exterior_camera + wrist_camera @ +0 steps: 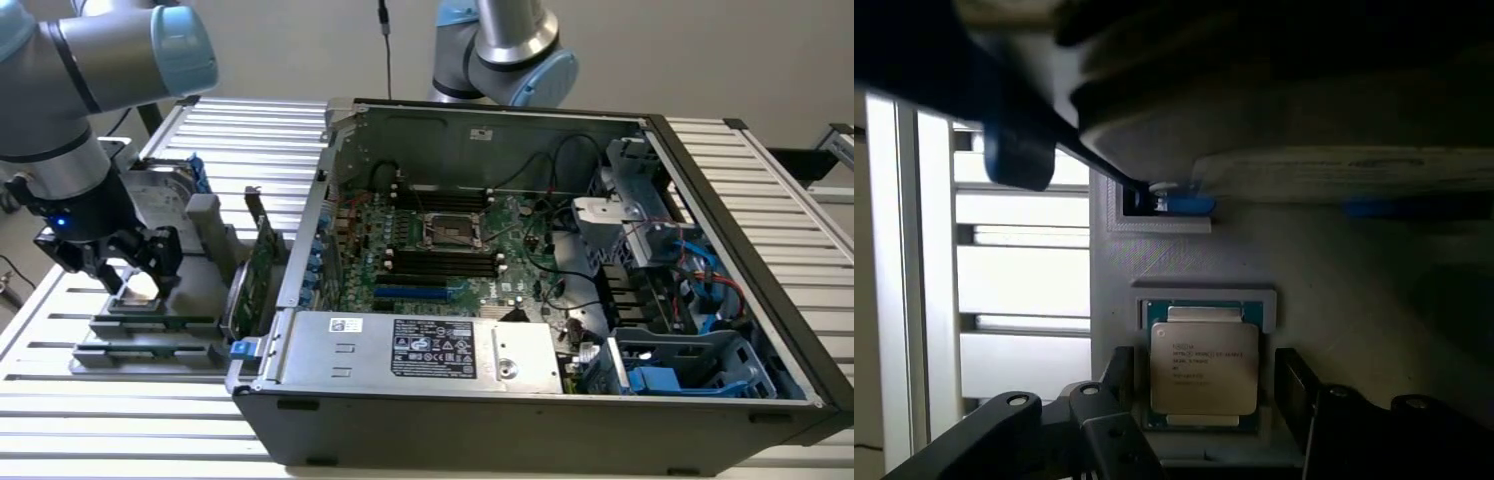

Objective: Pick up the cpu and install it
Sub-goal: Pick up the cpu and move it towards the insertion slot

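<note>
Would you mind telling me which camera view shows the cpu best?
The wrist view: the cpu lies face-up, its silver top and print plain. In the exterior view it is a pale sliver beneath the open gripper.

Nothing legible — the print on the cpu [1204, 365] and the power supply label [434, 350] cannot be read.

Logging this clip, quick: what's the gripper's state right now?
Gripper: open, straddling the cpu, not gripping it.
</note>
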Robot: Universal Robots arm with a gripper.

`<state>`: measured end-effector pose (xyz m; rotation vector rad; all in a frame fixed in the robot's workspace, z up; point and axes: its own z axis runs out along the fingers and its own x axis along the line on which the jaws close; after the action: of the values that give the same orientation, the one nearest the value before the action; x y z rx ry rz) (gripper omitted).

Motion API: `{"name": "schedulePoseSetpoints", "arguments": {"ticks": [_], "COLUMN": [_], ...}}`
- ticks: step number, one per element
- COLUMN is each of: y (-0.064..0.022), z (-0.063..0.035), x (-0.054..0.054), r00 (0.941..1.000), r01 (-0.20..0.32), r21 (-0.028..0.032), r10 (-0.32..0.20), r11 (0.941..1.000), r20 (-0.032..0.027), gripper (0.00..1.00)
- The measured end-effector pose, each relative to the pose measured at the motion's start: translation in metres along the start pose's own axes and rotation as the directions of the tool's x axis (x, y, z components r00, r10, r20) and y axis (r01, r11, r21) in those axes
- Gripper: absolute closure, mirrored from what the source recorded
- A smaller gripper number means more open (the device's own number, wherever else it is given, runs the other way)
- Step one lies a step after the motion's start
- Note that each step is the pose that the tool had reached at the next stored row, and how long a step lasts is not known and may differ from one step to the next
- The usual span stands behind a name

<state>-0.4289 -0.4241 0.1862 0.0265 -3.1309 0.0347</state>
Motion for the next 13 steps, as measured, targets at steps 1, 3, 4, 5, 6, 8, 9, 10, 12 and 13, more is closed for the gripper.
{"name": "schedulePoseSetpoints", "arguments": {"ticks": [1,3,4,5,6,8,9,10,12,13], "y": [0.0001,0.0002,0.0002,0.0002,0.0002,0.0002,0.0002,0.0002,0.0002,0.0002], "z": [0.0001,0.0003,0.0003,0.0003,0.0003,0.0004,0.0004,0.0003,0.0003,0.0003], "x": [0.0001,0.0004,0.0005,0.0005,0.0006,0.0006,0.0006,0.0007,0.0006,0.0006], "r00": [1.0000,1.0000,1.0000,1.0000,1.0000,1.0000,1.0000,1.0000,1.0000,1.0000], "r01": [0.000,0.000,0.000,0.000,0.000,0.000,0.000,0.000,0.000,0.000], "r21": [-0.0002,-0.0007,-0.0009,-0.0011,-0.0012,-0.0018,-0.0021,-0.0025,-0.0036,-0.0042], "r10": [0.000,0.000,0.000,0.000,0.000,0.000,0.000,0.000,0.000,0.000], "r11": [1.0000,1.0000,1.0000,1.0000,1.0000,1.0000,1.0000,1.0000,1.0000,1.0000], "r20": [0.0000,0.0002,0.0002,0.0002,0.0001,0.0002,0.0002,0.0002,0.0002,0.0001], "gripper": [0.33,0.33,0.33,0.33,0.33,0.33,0.35,0.35,0.42,0.42]}}
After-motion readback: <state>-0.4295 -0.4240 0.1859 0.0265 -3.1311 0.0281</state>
